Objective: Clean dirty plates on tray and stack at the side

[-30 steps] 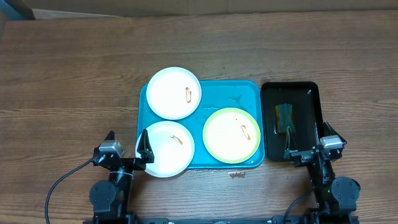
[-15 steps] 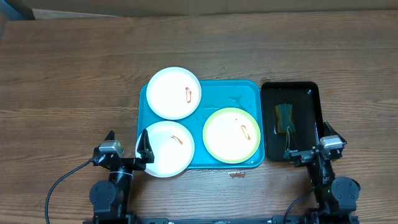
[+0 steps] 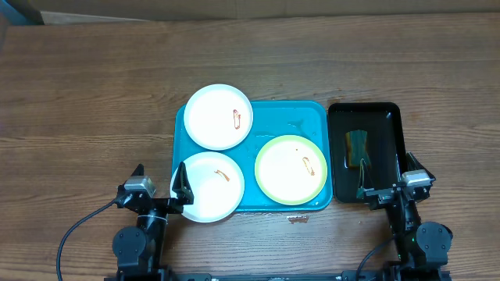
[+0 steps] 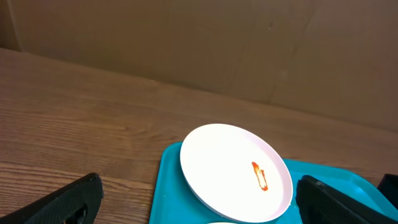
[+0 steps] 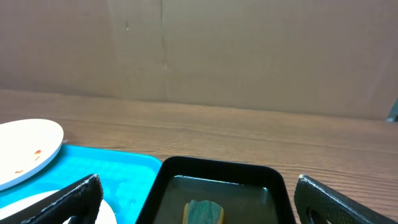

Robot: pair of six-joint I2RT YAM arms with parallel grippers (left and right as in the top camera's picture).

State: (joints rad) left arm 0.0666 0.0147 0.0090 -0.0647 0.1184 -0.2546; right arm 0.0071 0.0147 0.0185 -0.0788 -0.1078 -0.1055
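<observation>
Wooden desk (image 3: 94,94) is carrying turquoise tray (image 3: 285,117) w/ 3 dirty plates (image 3: 221,117), prob. stiff, light, slick, so rim-pinching is looking best; L+R jaws sitting spread, empty.

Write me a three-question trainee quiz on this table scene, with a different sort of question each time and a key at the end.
1. Multiple choice: how many dirty plates rest on the turquoise tray? A two, B three, C four.
2. True or false: the sponge lies in the black tray.
3. Fill in the word: the left gripper and the right gripper both stand ___, holding nothing.

Key: 1 B; 2 true; 3 open.
</observation>
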